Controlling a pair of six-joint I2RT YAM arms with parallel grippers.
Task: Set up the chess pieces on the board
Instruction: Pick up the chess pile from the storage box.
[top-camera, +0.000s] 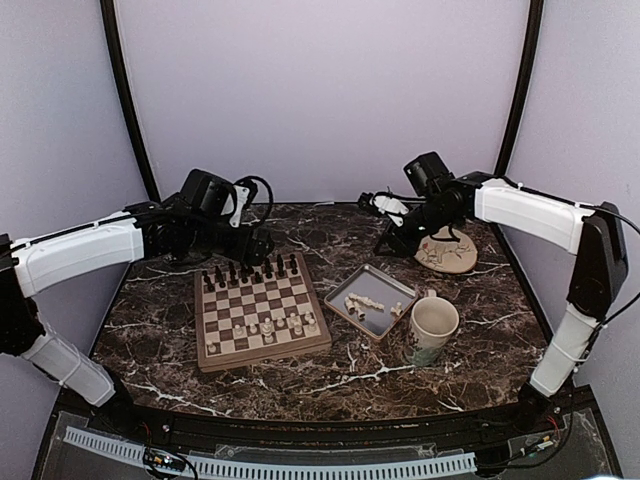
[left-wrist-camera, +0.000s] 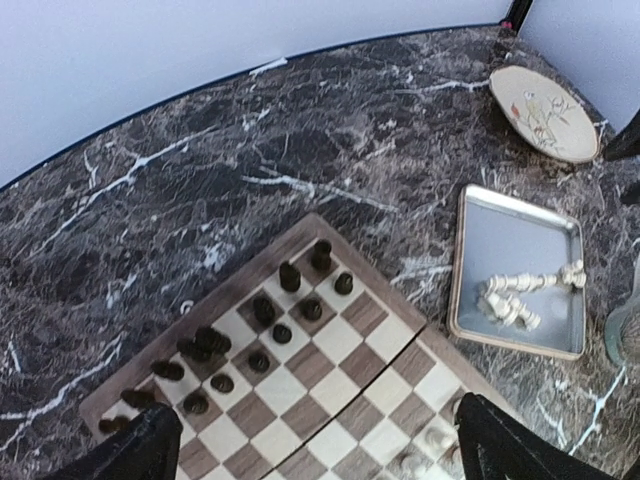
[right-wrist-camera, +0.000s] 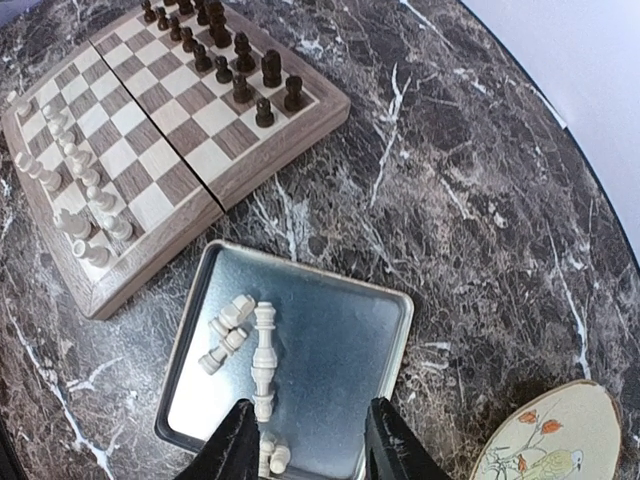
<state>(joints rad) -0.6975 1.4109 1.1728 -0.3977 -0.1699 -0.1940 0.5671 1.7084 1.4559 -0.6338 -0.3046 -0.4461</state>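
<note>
The wooden board (top-camera: 266, 356) lies left of centre. Dark brown chessmen (top-camera: 250, 272) fill its far rows and cream-white chess pieces (top-camera: 265, 325) stand on its near rows. More white pieces (top-camera: 364, 301) lie loose in the grey metal tray (top-camera: 388, 284). My left gripper (top-camera: 262, 243) is open and empty, above the board's far edge. In the left wrist view its fingers (left-wrist-camera: 130, 450) straddle the board (left-wrist-camera: 340, 340). My right gripper (right-wrist-camera: 312, 450) is open and empty, above the tray (right-wrist-camera: 340, 340). There a long white piece (right-wrist-camera: 263, 355) and several small ones lie on their sides.
A cream mug (top-camera: 432, 328) stands right of the tray's near corner. A round painted plate (top-camera: 447, 250) lies at the back right, under the right arm. The right wrist view also shows the board (right-wrist-camera: 170, 130) and its standing white pieces (right-wrist-camera: 75, 170).
</note>
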